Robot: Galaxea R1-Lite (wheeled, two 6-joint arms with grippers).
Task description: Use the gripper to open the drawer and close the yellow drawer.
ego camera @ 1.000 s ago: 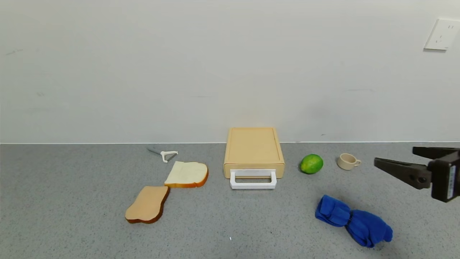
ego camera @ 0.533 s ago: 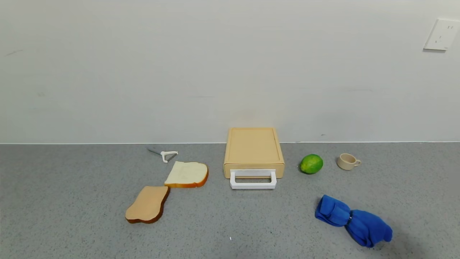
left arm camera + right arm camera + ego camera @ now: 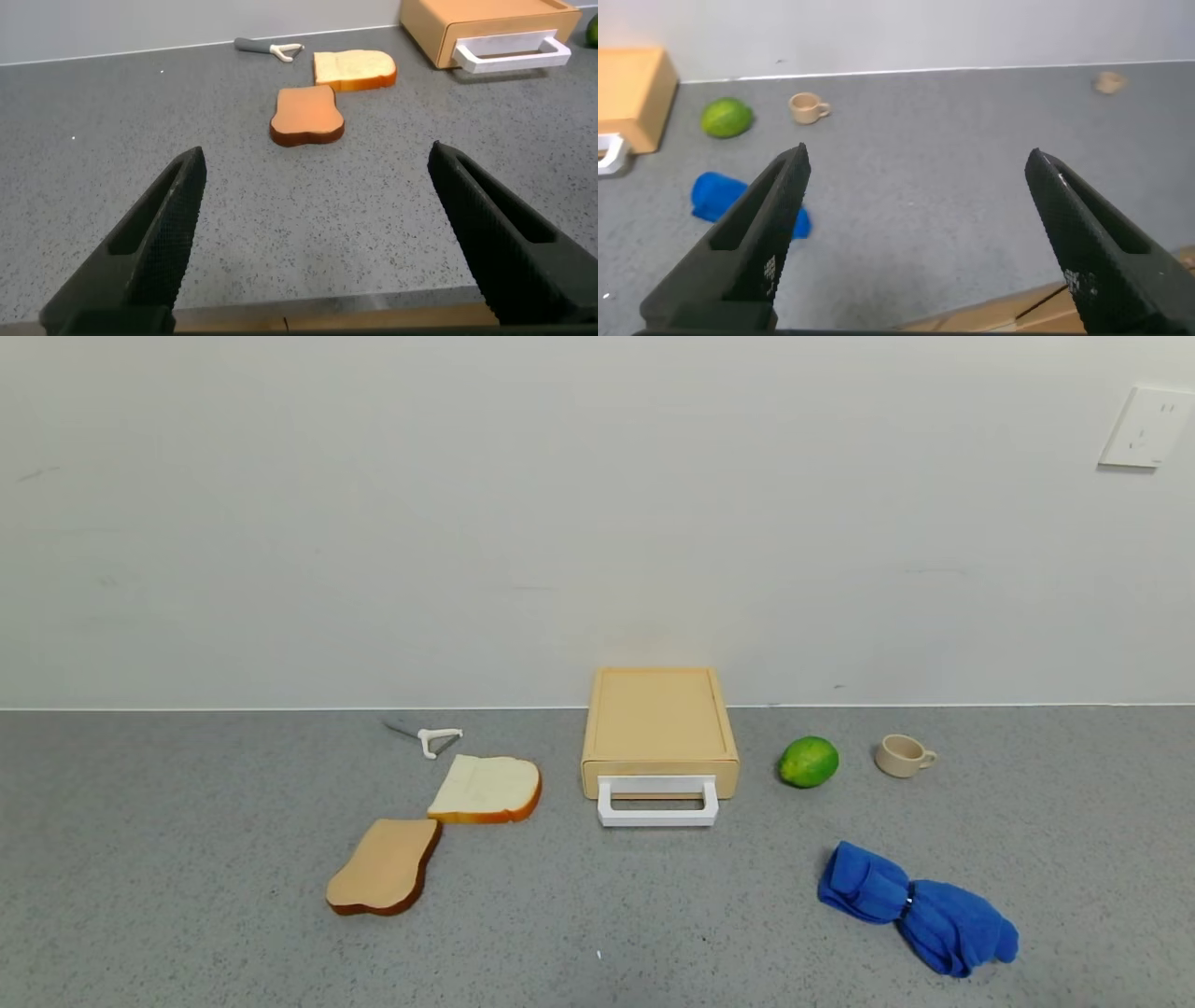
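We find the yellow drawer (image 3: 659,787) pushed fully into its case (image 3: 659,721) at the back of the grey bench (image 3: 187,896), against the wall, its white loop handle (image 3: 658,802) facing forward, bread slices to its left and a lime (image 3: 808,761) just to its right. The left gripper (image 3: 318,243) is held well above the bench's near edge, jaws spread wide, holding nothing. The right gripper (image 3: 920,243) sits likewise well right of the drawer, jaws wide open and empty.

Around one yellow drawer (image 3: 659,733) lie two bread slices (image 3: 485,789), one peeler (image 3: 427,737), one lime (image 3: 808,761), one cup (image 3: 903,755) and one blue cloth (image 3: 917,907).
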